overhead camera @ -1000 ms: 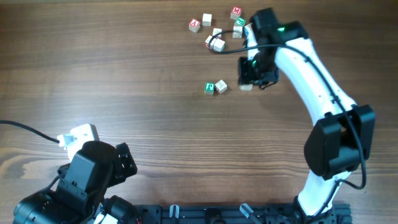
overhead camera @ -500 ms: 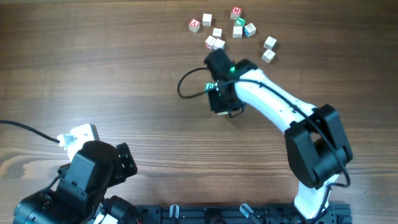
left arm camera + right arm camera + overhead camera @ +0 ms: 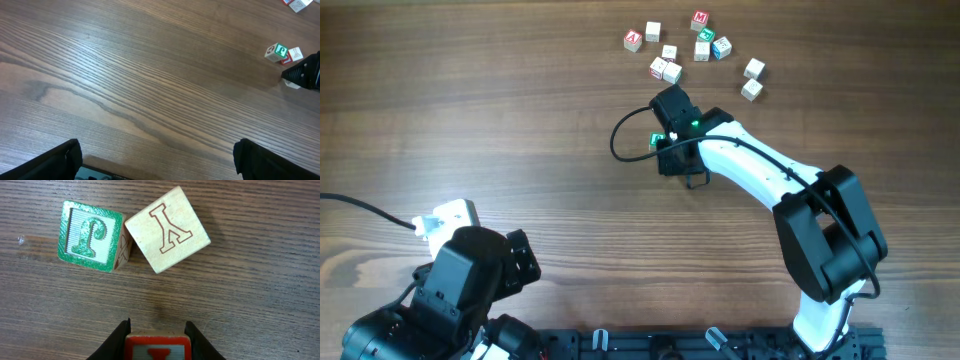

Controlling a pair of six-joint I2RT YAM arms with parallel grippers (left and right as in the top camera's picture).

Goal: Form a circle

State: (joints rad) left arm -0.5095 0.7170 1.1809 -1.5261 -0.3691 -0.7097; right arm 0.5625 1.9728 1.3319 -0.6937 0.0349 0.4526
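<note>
gripping a small red-faced wooden letter cube [image 3: 157, 349], the right tool [image 3: 157, 330] hangs just below the circle [image 3: 122, 247], which i judge barely begun, only a green-faced cube [image 3: 90, 236] touching a plain pale cube [image 3: 167, 229], with loose cubes [image 3: 667, 69] unplaced at the overhead frame's top and the left tool [image 3: 156, 150] released.

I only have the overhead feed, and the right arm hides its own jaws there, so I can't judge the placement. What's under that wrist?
Observer: The right wrist view shows a red-faced cube clamped between the right jaws.
Operator: What lies ahead of it?
Observer: A green P cube and a plain cube, touching at one corner.
Operator: Is the held one touching them?
Observer: No, bare wood shows between it and both.
</note>
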